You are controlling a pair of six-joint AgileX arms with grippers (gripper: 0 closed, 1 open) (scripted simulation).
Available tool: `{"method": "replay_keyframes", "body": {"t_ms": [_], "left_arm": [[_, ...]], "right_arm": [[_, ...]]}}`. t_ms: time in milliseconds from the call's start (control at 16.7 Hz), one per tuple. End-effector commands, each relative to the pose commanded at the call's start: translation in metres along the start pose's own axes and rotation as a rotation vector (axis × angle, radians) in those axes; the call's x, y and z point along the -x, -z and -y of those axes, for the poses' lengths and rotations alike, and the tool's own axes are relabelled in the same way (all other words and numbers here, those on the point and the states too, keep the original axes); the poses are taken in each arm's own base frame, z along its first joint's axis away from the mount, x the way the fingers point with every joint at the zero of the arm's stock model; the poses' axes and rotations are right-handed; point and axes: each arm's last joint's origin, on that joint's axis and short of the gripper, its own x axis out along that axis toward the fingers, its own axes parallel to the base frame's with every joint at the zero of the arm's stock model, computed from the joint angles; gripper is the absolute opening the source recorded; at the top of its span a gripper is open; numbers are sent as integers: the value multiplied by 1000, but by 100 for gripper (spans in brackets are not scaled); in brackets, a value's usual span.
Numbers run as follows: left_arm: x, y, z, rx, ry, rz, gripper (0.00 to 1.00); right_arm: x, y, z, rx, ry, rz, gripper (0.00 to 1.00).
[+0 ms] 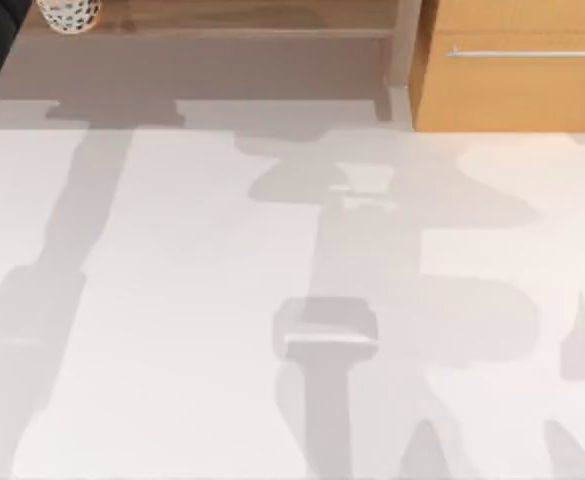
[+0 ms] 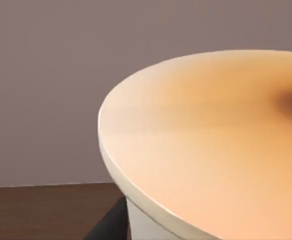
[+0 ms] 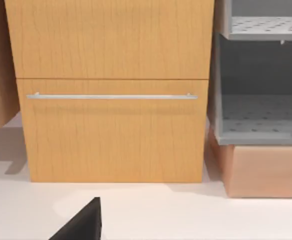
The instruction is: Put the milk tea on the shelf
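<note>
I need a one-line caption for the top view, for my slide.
Milk tea held near the brown shelf at the table's far left, beside the orange cabinet.

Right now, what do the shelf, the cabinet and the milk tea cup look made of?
Shelf: brown wood look, faint grain, matte; its upright post is plain grey-beige, material unclear.
Cabinet: orange-tan wood or veneer with fine vertical grain, and a silver, metal-looking bar handle.
Milk tea: whitish speckled body, smooth pale wall and tan top; probably plastic or paper.
</note>
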Motion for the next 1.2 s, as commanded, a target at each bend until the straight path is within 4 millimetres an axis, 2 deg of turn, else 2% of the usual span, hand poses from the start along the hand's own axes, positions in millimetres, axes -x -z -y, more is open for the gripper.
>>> {"method": "replay_keyframes", "body": {"t_ms": [240, 420, 600, 960, 1200], "left_arm": [[-18, -16, 34, 4, -24, -92, 0], [-27, -30, 46, 4, -63, -125, 0], [-32, -40, 50, 4, -93, -136, 0], [-31, -43, 48, 3, -100, -134, 0], [-28, -29, 49, 50, -69, -123, 0]], "right_arm": [[0, 0, 0, 0, 0, 0, 100], [0, 0, 0, 0, 0, 0, 100], [0, 0, 0, 0, 0, 0, 100], [0, 0, 0, 0, 0, 0, 100], [0, 0, 0, 0, 0, 0, 100]]}}
